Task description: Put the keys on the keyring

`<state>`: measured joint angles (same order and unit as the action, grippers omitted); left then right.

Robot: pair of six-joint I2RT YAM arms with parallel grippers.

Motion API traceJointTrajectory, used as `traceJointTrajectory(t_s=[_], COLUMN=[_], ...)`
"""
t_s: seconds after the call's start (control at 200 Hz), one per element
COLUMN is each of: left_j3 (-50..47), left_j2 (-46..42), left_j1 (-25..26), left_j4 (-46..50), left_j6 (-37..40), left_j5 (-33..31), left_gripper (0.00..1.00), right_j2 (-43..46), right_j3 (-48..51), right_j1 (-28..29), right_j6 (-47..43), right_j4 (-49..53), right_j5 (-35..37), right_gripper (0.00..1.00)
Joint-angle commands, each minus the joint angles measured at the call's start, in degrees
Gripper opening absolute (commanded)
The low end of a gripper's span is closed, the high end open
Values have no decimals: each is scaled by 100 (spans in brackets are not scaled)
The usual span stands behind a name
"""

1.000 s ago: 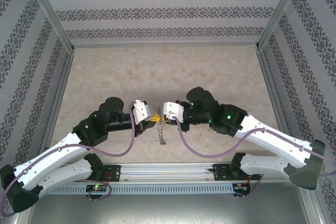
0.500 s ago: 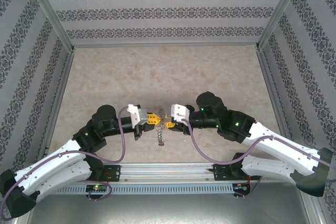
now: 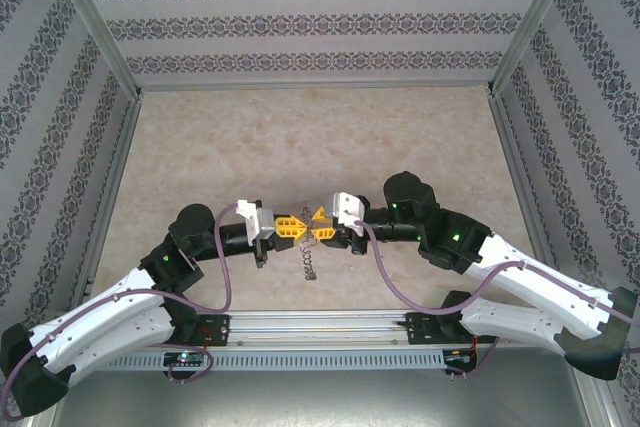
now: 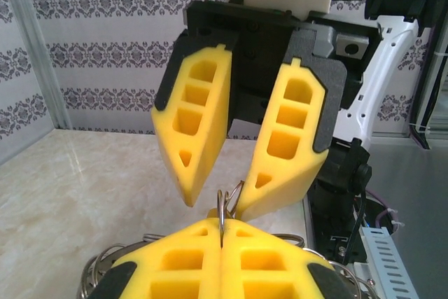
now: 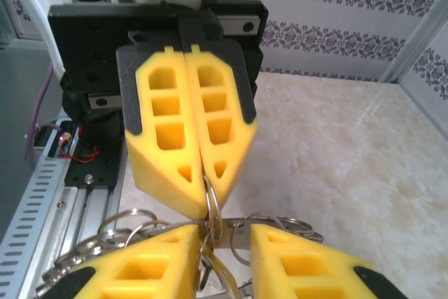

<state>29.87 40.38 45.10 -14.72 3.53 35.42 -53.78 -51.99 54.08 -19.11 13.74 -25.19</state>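
Centrally, left gripper pinches keyring loop; right gripper parted

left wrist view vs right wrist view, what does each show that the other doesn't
Left wrist: the right gripper head-on, jaws apart, a loop of the keyring between its tips. Right wrist: the left gripper head-on, shut on that loop, with more keyring loops fanned out below it. Both: that pinched loop, the marble tabletop and the patterned walls.
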Motion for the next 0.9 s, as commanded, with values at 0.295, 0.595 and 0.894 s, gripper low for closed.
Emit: traceJointTrajectory(t_s=[0.295, 0.595, 0.894], left_j3=[-26, 216, 1303], left_j2=[-136, -31, 515], left_j1=[25, 25, 34], left_j4=[-593, 43, 2563], left_j6=[-87, 125, 884], left_j5=[115, -180, -1198], left_gripper=[0, 0, 21], right_j2=[-63, -112, -314], right_j3=[66, -24, -344], right_j1=[-71, -76, 79], right_j6=[145, -18, -528], right_j4=[-141, -49, 471], right_j5=[-210, -122, 1098], right_gripper=[21, 0, 0])
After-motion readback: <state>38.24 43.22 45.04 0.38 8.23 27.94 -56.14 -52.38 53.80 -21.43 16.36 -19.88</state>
